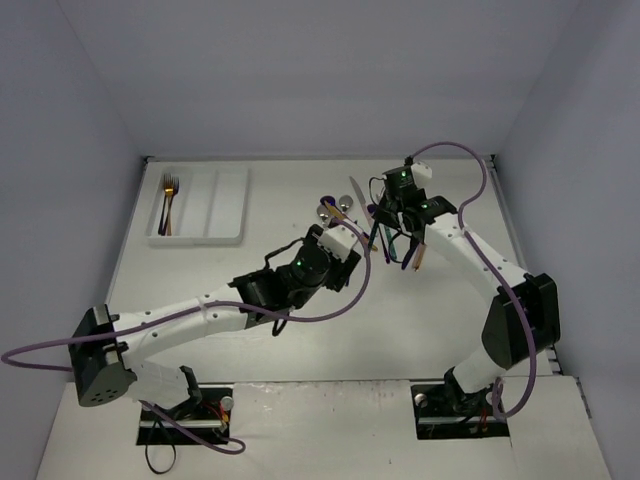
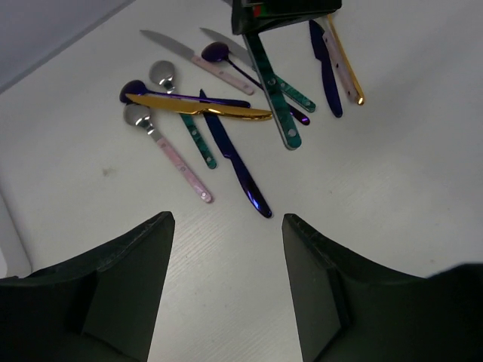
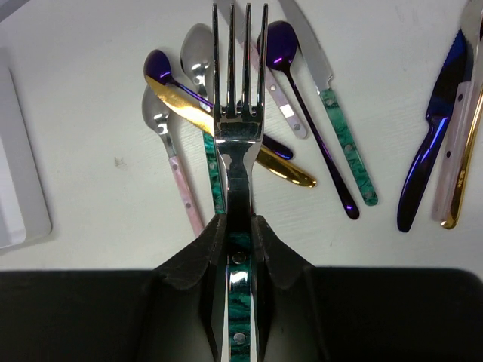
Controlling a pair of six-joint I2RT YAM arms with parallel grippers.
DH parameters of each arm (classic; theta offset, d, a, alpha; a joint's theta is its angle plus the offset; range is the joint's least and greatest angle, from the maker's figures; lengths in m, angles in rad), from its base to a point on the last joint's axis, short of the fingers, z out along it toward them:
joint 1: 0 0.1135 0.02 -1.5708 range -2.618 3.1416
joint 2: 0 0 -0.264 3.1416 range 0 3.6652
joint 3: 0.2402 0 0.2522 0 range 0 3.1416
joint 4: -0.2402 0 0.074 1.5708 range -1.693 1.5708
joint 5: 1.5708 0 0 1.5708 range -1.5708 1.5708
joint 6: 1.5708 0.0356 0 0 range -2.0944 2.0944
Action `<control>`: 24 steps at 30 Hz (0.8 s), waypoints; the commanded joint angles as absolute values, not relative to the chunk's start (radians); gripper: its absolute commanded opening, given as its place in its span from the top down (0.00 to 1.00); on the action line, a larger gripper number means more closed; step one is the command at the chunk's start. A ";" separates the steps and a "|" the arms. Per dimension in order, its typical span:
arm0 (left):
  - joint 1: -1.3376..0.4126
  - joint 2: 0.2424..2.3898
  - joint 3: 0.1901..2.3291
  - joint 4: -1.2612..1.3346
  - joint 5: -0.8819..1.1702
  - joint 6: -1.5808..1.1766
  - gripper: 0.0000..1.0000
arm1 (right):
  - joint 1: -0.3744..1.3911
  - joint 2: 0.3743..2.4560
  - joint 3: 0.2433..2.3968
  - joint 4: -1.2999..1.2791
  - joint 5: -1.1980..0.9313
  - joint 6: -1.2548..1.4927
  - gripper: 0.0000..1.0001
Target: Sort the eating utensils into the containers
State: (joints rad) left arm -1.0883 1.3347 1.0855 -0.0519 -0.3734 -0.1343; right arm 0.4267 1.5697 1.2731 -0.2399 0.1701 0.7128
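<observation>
Several utensils (image 1: 345, 212) lie in a loose pile at the table's back middle. In the left wrist view they include a gold knife (image 2: 200, 108), a dark blue knife (image 2: 234, 162) and a pink-handled spoon (image 2: 170, 151). My right gripper (image 3: 240, 226) is shut on a teal-handled silver fork (image 3: 240, 128) and holds it above the pile, tines forward. In the top view that gripper (image 1: 385, 222) hangs over the pile's right part. My left gripper (image 2: 226, 249) is open and empty just short of the pile (image 1: 345, 245). The white tray (image 1: 215, 205) holds a gold fork (image 1: 168, 205) in its left compartment.
A dark blue knife (image 3: 426, 162), a pink-handled utensil and a gold one (image 3: 459, 166) lie at the pile's right side. The two arms are close together over the pile. Grey walls enclose the table on three sides.
</observation>
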 commanded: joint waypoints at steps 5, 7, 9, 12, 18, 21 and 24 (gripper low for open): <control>-1.118 1.392 1.118 0.196 -0.336 -0.048 0.44 | 0.437 1.463 1.264 -0.221 0.087 0.800 1.00; -1.109 1.381 1.100 0.207 -0.306 -0.088 0.44 | 0.438 1.451 1.266 -0.221 0.068 0.786 1.00; -1.079 1.363 1.082 0.206 -0.239 -0.152 0.44 | 0.441 1.435 1.264 -0.219 0.074 0.772 1.00; -1.000 1.329 1.053 0.227 -0.091 -0.321 0.44 | 0.448 1.413 1.255 -0.216 0.080 0.757 1.00; -0.862 1.322 1.020 0.284 0.185 -0.546 0.44 | 0.476 1.374 1.240 -0.207 0.096 0.730 1.00; -0.853 1.343 1.029 0.307 0.234 -0.608 0.44 | 0.489 1.370 1.239 -0.205 0.102 0.734 1.00; -0.844 1.368 1.030 0.346 0.271 -0.668 0.44 | 0.510 1.372 1.247 -0.203 0.110 0.738 1.00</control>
